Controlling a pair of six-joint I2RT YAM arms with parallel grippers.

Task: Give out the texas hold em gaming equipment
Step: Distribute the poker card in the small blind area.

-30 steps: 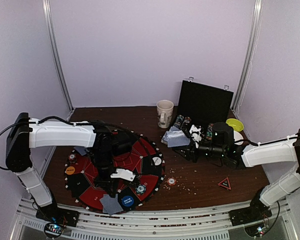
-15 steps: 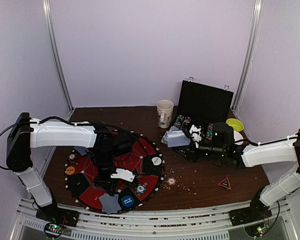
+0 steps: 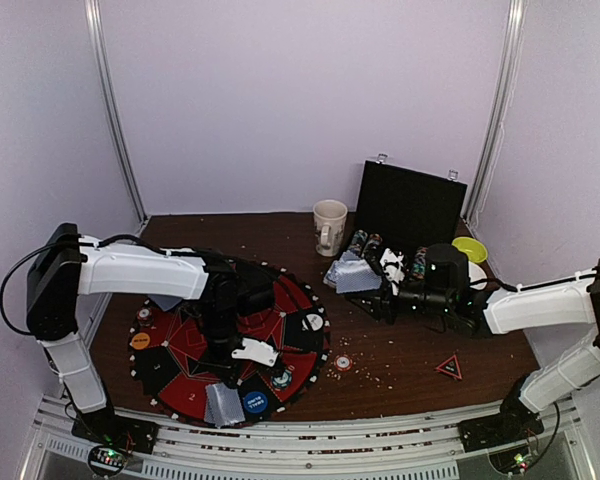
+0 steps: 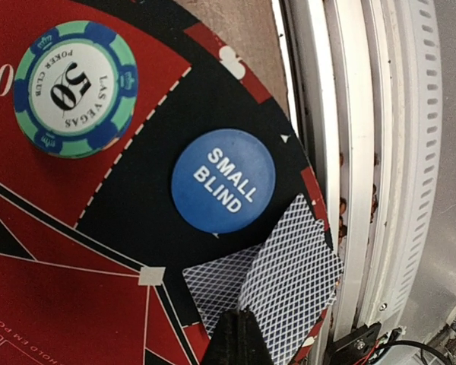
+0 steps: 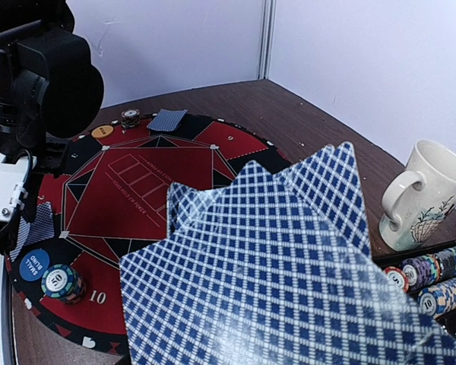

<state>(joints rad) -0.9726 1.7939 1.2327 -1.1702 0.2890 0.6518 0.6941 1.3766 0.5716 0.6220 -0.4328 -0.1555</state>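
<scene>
Bare table [image 3: 410,345] between mat [image 3: 292,298] and case [image 3: 410,205]; poker chip [image 3: 343,362] lies there; mug [image 3: 330,226] behind.

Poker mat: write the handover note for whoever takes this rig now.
Left gripper: shut, tip over the two cards beside the Small Blind button; whether it grips one cannot be told.
Right gripper: shut on a fan of cards, by the open case.
Done: near-edge seat has cards, button, 50 chip; far-left seat has face-down cards, striped chip, orange button.
To do: deal the other seats; a stray chip lies off the mat.
</scene>
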